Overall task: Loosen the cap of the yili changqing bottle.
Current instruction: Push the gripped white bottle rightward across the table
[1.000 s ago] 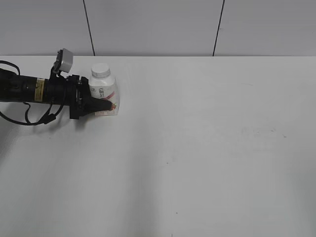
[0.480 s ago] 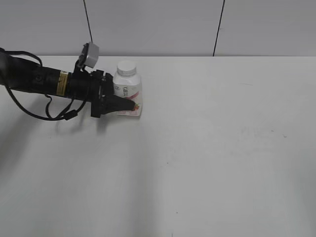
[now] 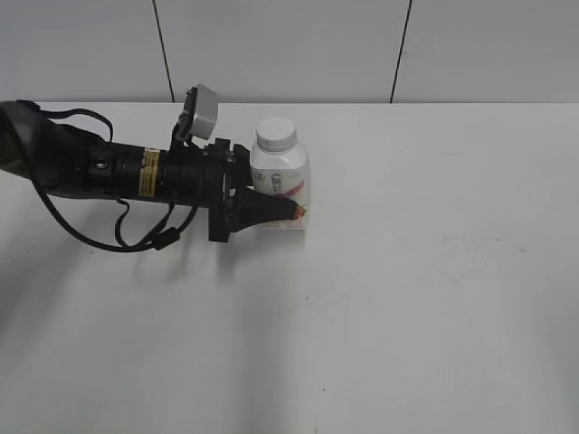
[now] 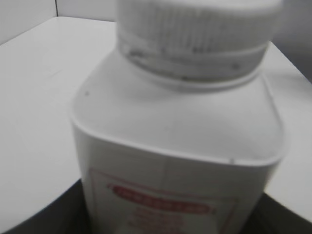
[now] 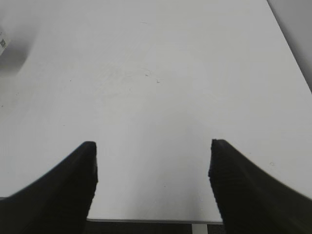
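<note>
The yili changqing bottle (image 3: 282, 181), squat and white with a red-pink label, stands upright at the back middle of the table, and I cannot tell whether its base rests on the surface. Its white ribbed cap (image 3: 276, 136) sits on the neck. My left gripper (image 3: 286, 204) reaches in from the left and is shut on the bottle's body below the shoulders. The left wrist view is filled by the bottle (image 4: 175, 141) and cap (image 4: 195, 34), with dark fingers (image 4: 66, 214) at the lower corners. My right gripper (image 5: 152, 146) hangs open over bare table, out of the exterior view.
The white table (image 3: 407, 271) stretches bare to the right and front of the bottle. Grey wall panels (image 3: 271, 45) close the back. The right wrist view shows the table's near edge (image 5: 146, 220) just under the fingers.
My left arm has carried the bottle rightward along the back of the table, still upright in the same grip. The right gripper stays open.
</note>
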Robot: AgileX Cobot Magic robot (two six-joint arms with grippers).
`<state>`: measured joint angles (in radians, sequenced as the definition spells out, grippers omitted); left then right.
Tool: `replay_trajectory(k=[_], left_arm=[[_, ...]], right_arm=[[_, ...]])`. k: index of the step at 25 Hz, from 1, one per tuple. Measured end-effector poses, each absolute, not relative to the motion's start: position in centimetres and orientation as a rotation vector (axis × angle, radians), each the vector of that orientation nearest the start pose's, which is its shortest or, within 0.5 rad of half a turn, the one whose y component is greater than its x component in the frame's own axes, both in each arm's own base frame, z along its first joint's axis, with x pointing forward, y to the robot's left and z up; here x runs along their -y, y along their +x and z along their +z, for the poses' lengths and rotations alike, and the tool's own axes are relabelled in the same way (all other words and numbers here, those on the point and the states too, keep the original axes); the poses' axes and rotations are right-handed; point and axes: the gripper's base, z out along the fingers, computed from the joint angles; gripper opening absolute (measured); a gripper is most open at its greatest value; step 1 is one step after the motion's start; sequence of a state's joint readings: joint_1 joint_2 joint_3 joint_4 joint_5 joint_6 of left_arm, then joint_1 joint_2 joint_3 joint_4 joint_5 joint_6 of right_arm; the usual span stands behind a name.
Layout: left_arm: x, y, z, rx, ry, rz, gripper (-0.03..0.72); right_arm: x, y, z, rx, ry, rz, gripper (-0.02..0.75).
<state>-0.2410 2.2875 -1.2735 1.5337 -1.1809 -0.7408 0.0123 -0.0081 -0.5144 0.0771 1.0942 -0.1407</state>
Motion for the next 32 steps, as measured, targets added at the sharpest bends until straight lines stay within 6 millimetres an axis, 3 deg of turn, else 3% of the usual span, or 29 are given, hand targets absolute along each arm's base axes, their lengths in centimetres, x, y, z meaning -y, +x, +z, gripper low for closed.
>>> replay_trajectory(k=[6, 24, 32], left_arm=[[20.0, 35.0, 8.8, -1.424, 1.379, -1.086, 0.419], [20.1, 34.5, 4.5, -1.508, 1.365, -1.096, 0.418], [20.1, 34.5, 4.4, -1.512, 1.359, -1.1, 0.415]], right_arm=[[-0.6, -0.9, 27.9, -2.046, -0.163, 0.013, 0.564], [-0.6, -0.9, 27.9, -2.046, -0.163, 0.013, 0.564], [-0.6, -0.9, 27.9, -2.046, -0.163, 0.013, 0.564]])
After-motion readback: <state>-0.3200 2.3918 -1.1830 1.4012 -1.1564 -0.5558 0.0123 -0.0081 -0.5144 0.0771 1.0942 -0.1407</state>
